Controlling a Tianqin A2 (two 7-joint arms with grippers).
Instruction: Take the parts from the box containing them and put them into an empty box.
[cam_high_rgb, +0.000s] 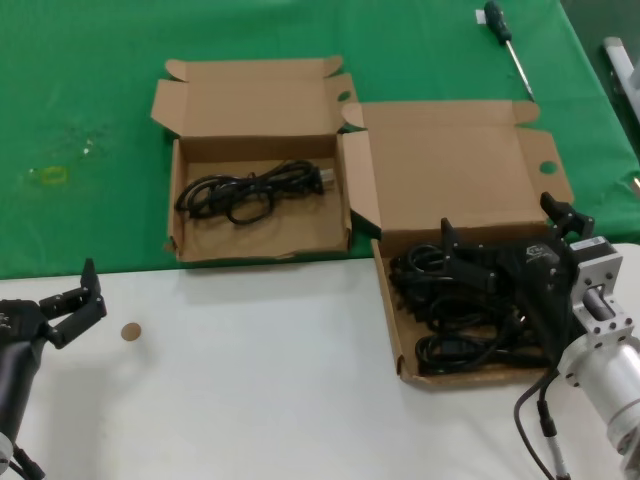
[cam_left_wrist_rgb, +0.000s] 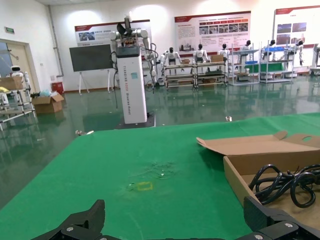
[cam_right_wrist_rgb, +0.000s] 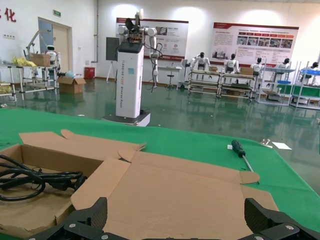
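A: Where are the boxes on the bench (cam_high_rgb: 260, 350)?
B: The broad-lidded box (cam_high_rgb: 455, 170) on the right holds the cords (cam_high_rgb: 440, 310); the narrower box (cam_high_rgb: 255, 160) holds one cord (cam_high_rgb: 250, 192).
A: End effectors?
B: Right end effector (cam_high_rgb: 505, 240) spread wide above the cords, empty; left end effector (cam_high_rgb: 75, 300) open, idle.

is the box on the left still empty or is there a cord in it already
Not empty. The left cardboard box lies open with one black coiled power cord on its floor; the rest of its floor is bare.
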